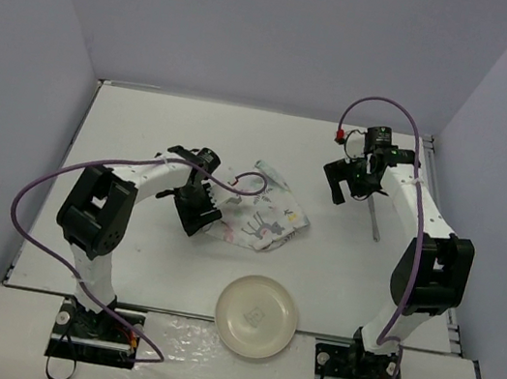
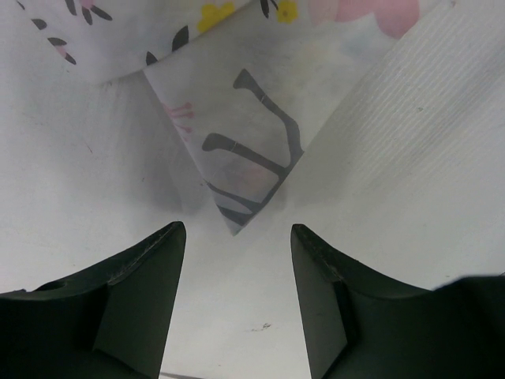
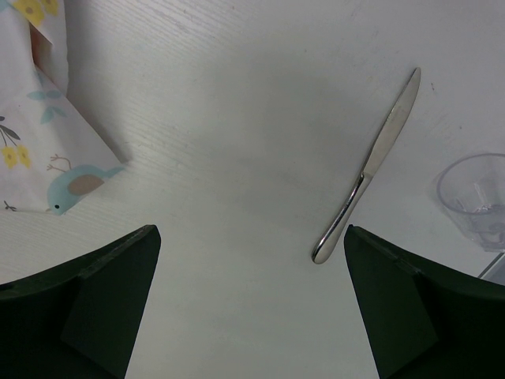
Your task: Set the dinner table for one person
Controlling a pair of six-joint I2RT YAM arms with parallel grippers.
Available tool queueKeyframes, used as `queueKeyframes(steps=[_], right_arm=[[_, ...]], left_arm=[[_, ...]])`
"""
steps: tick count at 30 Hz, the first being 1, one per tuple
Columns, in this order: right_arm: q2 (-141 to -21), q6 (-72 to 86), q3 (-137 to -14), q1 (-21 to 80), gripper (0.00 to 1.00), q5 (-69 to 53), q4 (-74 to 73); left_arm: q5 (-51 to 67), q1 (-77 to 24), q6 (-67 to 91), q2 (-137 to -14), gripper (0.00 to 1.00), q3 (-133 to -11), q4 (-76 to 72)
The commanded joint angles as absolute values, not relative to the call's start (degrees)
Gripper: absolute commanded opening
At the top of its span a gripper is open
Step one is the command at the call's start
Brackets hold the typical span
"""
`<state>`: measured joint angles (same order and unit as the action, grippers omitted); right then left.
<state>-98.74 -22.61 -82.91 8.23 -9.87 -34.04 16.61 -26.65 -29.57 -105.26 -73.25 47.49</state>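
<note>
The dinner table (image 1: 146,131) is a wide white top. A crumpled animal-print placemat (image 1: 261,213) lies near its middle, and one folded corner (image 2: 241,178) points at my left gripper (image 2: 237,237). That gripper (image 1: 197,219) stands open just short of the corner, with only bare table between its fingers (image 2: 150,268). A cream plate (image 1: 256,316) sits at the near edge. My right gripper (image 1: 340,180) hovers wide open over bare table (image 3: 251,237). A silver knife (image 3: 371,162) lies just ahead of its right finger (image 3: 390,284), also seen from above (image 1: 374,221).
A clear glass (image 3: 476,201) stands at the right edge of the right wrist view, beyond the knife. The placemat's edge with a blue bird print (image 3: 47,150) shows on that view's left. Grey walls (image 1: 54,37) close in the table on three sides.
</note>
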Motion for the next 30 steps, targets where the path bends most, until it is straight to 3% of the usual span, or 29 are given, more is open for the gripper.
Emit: queueKeyframes(steps=[1,6,9,11,12,20,30], right_arm=[[-96.0,-22.7,-82.7,8.0,1.0,-10.3,-34.1],[-95.9,-22.6,-82.8,8.0,1.0,-10.1,-34.2],[-95.6,-22.5,-82.7,8.0,1.0,-9.9,-34.1],[-95.6,-22.5,-82.6,8.0,1.0,-9.9,-34.1],[-95.6,-22.5,-82.6,8.0,1.0,-9.9,-34.1],[-95.3,-22.8,-82.4,8.1,1.0,-10.7,-34.1],[-93.8,-27.4,-82.4,15.0,1.0,-11.2,-35.9]], left_arm=[[16.1,-26.6,-29.1,-105.3,0.52,-73.8,45.2],[15.9,-26.5,-28.1,-107.2,0.44,-75.7,44.1],[16.8,-26.5,-28.0,-108.9,0.26,-77.8,44.8],[17.2,-26.5,-28.0,-110.2,0.02,-79.0,45.5],[17.1,-26.5,-28.0,-110.4,0.0,-79.5,45.6],[14.9,-26.4,-28.3,-107.1,0.0,-84.5,49.3],[8.3,-24.1,-35.4,-105.5,0.0,-117.4,69.2]])
